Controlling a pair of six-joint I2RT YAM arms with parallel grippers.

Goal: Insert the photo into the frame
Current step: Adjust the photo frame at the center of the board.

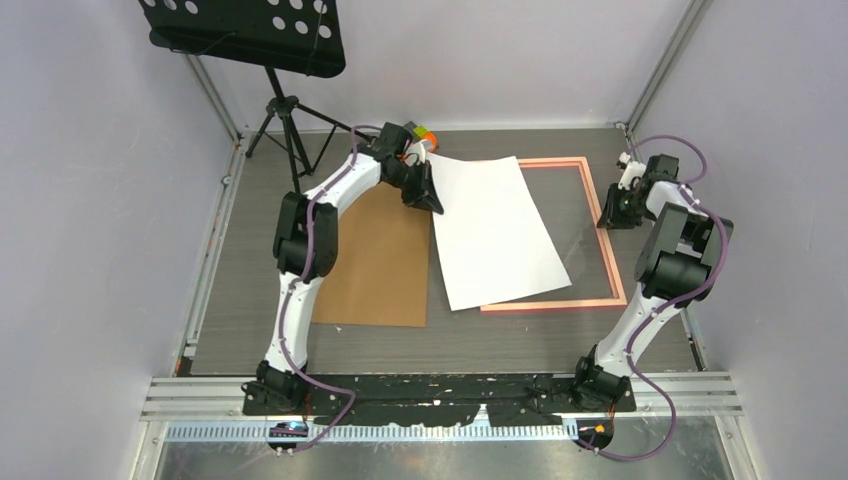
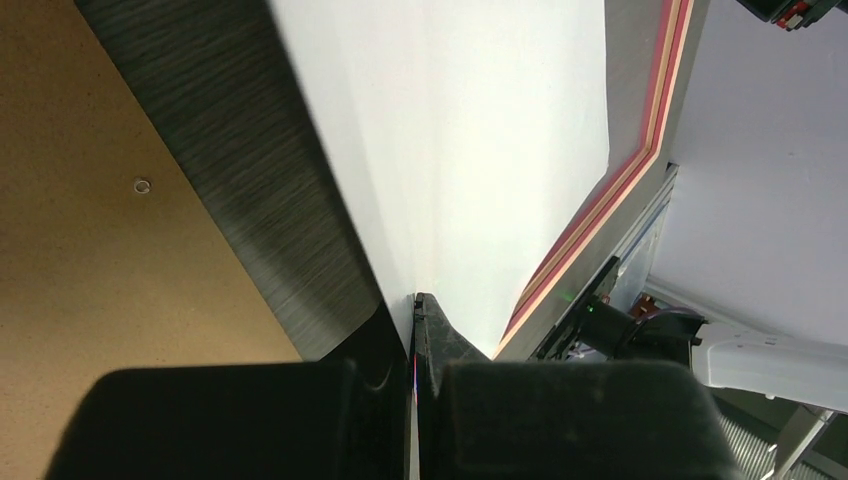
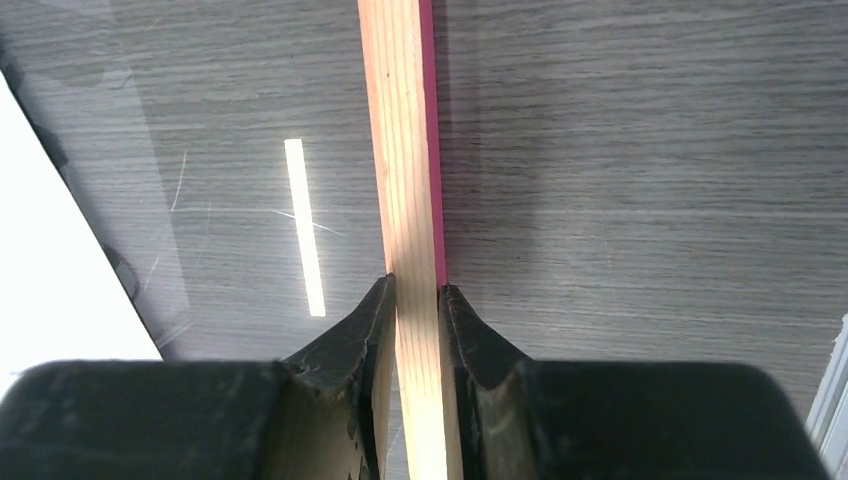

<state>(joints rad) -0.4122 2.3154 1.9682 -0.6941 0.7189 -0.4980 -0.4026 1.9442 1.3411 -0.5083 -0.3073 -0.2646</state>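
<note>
The photo (image 1: 495, 230) lies white side up, tilted, with its right part over the frame (image 1: 608, 250), a thin salmon-pink rectangle flat on the table. My left gripper (image 1: 432, 205) is shut on the photo's left edge. In the left wrist view the white sheet (image 2: 470, 150) runs out from between the pressed jaws of that gripper (image 2: 414, 300), with the frame's border (image 2: 640, 160) beyond it. My right gripper (image 1: 612, 215) sits at the frame's right rail. In the right wrist view the right gripper (image 3: 415, 290) has its two fingers against either side of the wooden rail (image 3: 405, 150).
A brown backing board (image 1: 375, 260) lies left of the photo, under my left arm. A clear sheet (image 3: 200, 150) rests inside the frame. A small orange object (image 1: 420, 133) sits at the far edge. A black music stand (image 1: 250, 30) rises at the back left.
</note>
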